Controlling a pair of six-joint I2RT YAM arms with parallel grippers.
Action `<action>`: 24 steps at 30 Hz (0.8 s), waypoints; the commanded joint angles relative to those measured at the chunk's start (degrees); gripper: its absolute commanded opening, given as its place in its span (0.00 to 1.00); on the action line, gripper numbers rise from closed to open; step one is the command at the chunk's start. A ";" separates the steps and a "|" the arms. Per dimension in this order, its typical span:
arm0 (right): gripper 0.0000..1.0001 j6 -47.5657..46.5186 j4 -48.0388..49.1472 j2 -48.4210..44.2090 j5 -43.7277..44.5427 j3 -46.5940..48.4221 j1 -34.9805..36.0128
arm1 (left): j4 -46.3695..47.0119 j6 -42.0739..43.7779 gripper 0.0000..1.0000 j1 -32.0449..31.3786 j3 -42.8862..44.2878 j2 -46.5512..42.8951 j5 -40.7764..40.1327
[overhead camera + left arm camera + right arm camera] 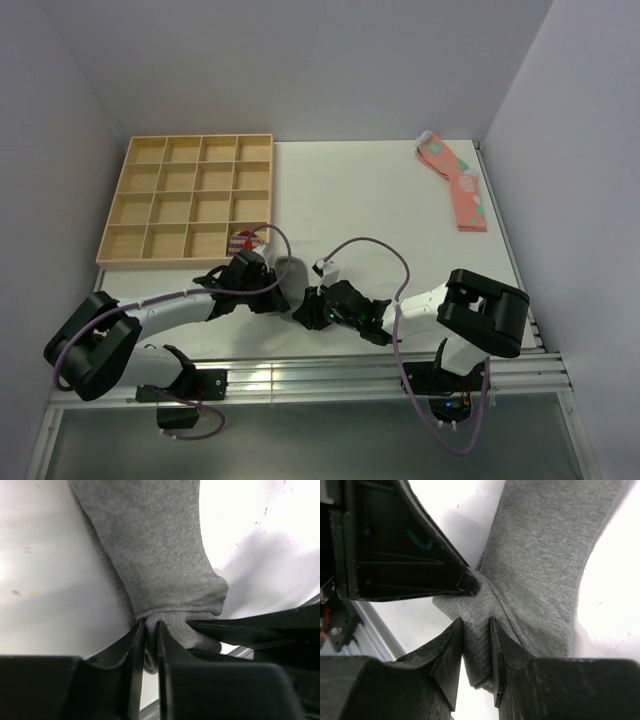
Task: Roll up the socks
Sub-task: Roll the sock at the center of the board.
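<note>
My left claw [150, 632] and right claw [476, 630] each pinch the grey knitted sock [160, 555], side by side. Roll barely begun, I judge; next, both must turn forward together.

Left gripper [150, 626], right gripper [476, 625] clamping sock [160, 555], arms converged

You find the sock [291, 271] near centre, between the left gripper [151, 625] and right gripper [476, 622]. The tray [128, 205] lies far left, with a small bundle [241, 241] at its near-right corner and the spare socks [455, 185] far right.
</note>
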 commanded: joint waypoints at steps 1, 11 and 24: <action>0.30 0.10 -11.60 2.75 -6.73 -1.86 -2.26 | 1.82 0.44 0.21 1.62 -4.07 -3.12 -8.04; 0.27 -0.43 -22.14 2.49 -16.65 4.20 -6.21 | 9.56 -0.53 0.41 1.62 -9.87 -12.67 -10.85; 0.25 -2.71 -34.71 6.96 -36.28 14.03 -18.78 | 29.77 0.61 0.44 -1.36 -23.76 -30.98 -10.40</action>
